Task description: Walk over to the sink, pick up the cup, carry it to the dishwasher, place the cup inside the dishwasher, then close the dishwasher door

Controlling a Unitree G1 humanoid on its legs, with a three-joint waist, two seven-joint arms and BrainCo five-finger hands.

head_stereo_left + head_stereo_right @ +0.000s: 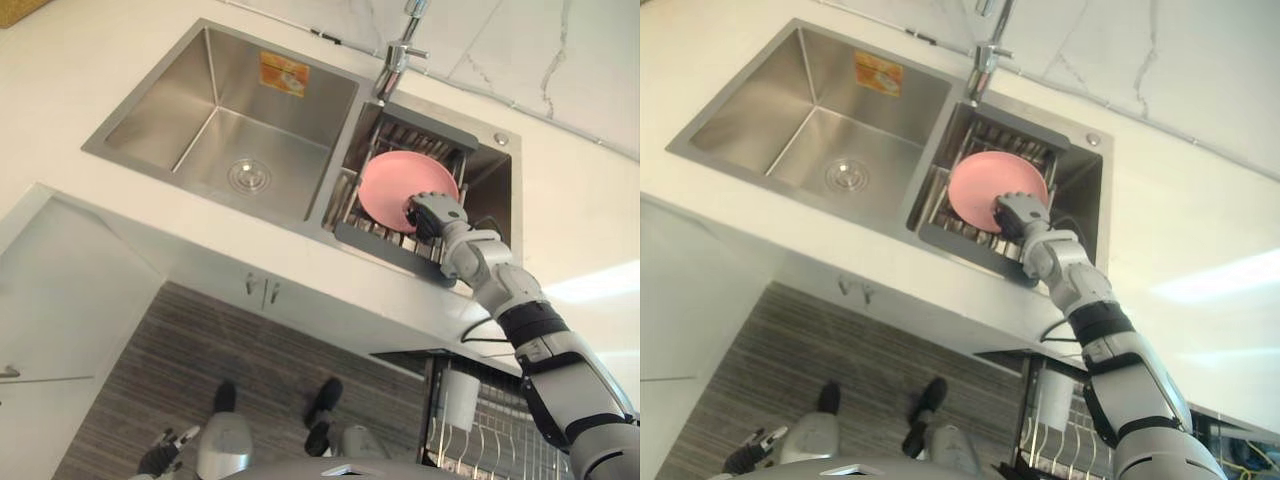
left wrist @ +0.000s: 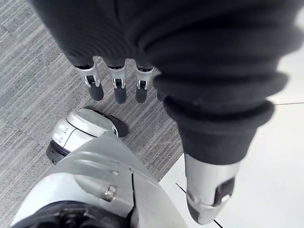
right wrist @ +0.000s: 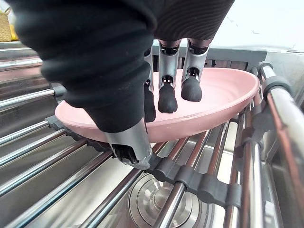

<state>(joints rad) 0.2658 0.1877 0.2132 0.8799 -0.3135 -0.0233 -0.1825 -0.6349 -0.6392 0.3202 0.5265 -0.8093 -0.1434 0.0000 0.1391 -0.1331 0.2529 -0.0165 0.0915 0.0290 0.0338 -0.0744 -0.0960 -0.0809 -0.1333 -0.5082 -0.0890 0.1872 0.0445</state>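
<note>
– Plate (image 3: 223,90), not a cup, is what I see. Where is it vs. the fingers?
– Directly under the fingertips (image 3: 167,99): they press on its inner face, and the thumb (image 3: 130,145) sits below the near rim. So the right hand (image 1: 432,215) is clamped on the plate's edge, a pinch only. The plate seems to rest on the rack (image 3: 190,183) across the sink (image 1: 150,120), bars just below the thumb.
– What can go wrong?
– Imo the pinch is the weak point. Smooth plate, held at one edge w/ most of its weight past the fingertips: on lifting it may turn in the grip, slip and drop on the bars. Also the far rim may catch a bar or hit the tap (image 1: 400,55) beyond the fingers.
– Arm pose?
– Right arm stretched far forward, wrist bent down, palm to the plate. Long reach, so prob. less steady. Left hand (image 2: 114,83) hangs low near the floor, fingers straight and apart, holding nothing.
</note>
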